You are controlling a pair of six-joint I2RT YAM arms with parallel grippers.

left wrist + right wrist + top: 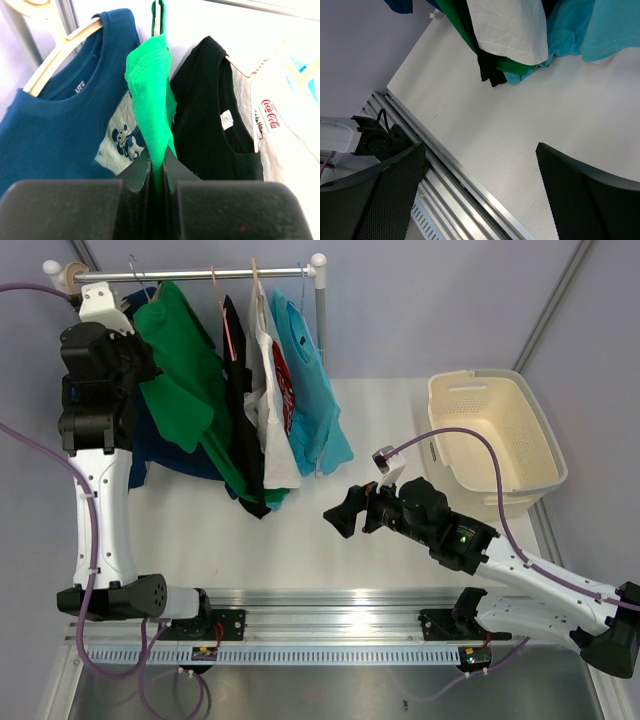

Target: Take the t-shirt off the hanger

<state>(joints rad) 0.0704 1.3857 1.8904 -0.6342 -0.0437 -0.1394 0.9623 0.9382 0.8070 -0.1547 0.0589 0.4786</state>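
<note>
Five shirts hang on one rail (200, 275) at 11 o'clock: navy, green, black, white, turquoise. The green t-shirt (150, 85) is second from the left. The left gripper (156, 172) pinches its cloth tight. The right gripper (480, 150) is wide open over the table (280, 540). One basket (470, 376) sits at 3 o'clock. The white shirt (280, 125) says "Coca-Cola".
</note>
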